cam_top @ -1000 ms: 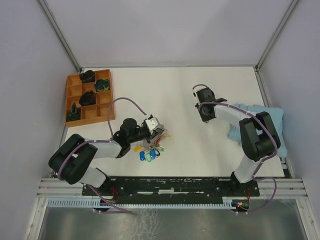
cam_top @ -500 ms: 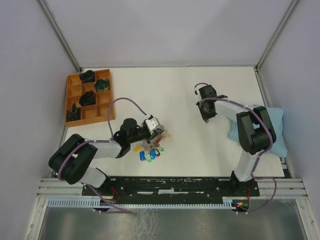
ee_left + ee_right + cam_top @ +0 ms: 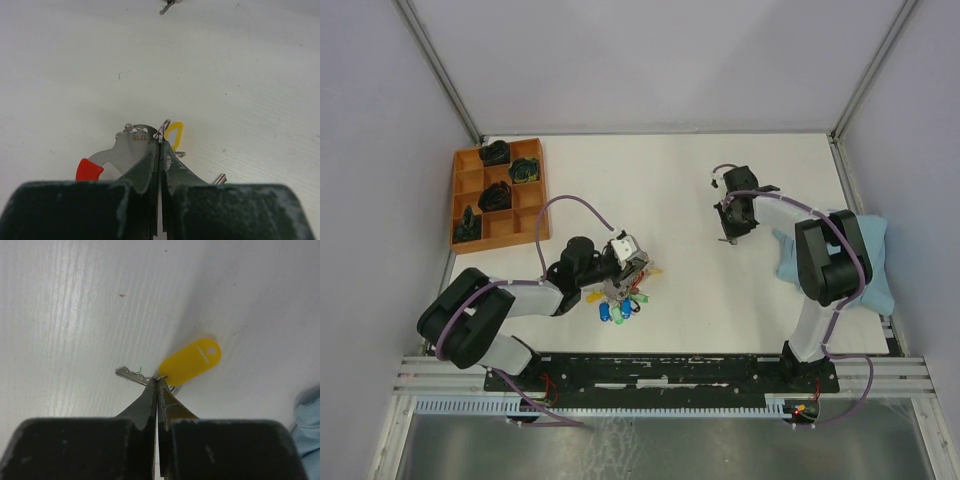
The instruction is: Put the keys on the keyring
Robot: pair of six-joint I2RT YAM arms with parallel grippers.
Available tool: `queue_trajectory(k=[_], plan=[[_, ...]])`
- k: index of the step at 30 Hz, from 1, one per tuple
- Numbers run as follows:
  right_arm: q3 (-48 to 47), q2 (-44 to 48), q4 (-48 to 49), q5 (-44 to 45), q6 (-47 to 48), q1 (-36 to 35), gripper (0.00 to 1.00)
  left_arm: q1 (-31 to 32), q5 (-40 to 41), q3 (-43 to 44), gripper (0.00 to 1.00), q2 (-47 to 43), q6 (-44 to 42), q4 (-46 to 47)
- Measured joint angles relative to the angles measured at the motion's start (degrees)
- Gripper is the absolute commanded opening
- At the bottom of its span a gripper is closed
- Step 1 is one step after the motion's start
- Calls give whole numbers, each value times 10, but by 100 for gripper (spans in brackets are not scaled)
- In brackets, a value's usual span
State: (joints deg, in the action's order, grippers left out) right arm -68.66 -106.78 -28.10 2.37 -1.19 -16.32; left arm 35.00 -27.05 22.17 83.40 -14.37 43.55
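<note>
Right gripper [image 3: 157, 384]: fingers pressed together, tips pinching the small wire ring of a loose silver key with a yellow oval plastic tag [image 3: 191, 360]. The key lies on the white table [image 3: 660, 180], right of centre. Its long axis runs across the fingers: blade to the left of the tips in the wrist view, tag up and to the right. It looks flat on the surface, not lifted.

Left gripper [image 3: 160, 141]: fingers pressed together too, nipping a thin ring of the grey metal keyring cluster with a flat silver plate and a red piece [image 3: 131, 146]. The cluster sits near the table's front edge, left of centre. Keys with blue, green and yellow tags [image 3: 620, 306] fan out just beside it on the near side. Whether they are already threaded on I cannot tell.

Key relation: the yellow-tag key is well apart from the keyring, which lies to the right arm's left and nearer the bases. The right arm is the nearer to that key, the left arm to the ring. My guess is the key has to travel leftward to the held ring.

Containers: an orange compartment tray [image 3: 456, 200] at the far-left corner holds dark objects in several cells, too small to identify. A light blue cloth [image 3: 876, 262] lies at the right edge.
</note>
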Motion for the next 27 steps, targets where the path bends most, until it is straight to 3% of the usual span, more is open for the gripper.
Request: queue_trajectory(k=[16,22,27], plan=[[34,94,-39,-169,0,-63,1,0,0,0,3,-6,0,-3],[76,131,-10,-251,-12,-78,1,0,0,0,3,-7,0,-3],[129,131,22,-263,-30,-85,1,0,0,0,3,-8,0,-3]])
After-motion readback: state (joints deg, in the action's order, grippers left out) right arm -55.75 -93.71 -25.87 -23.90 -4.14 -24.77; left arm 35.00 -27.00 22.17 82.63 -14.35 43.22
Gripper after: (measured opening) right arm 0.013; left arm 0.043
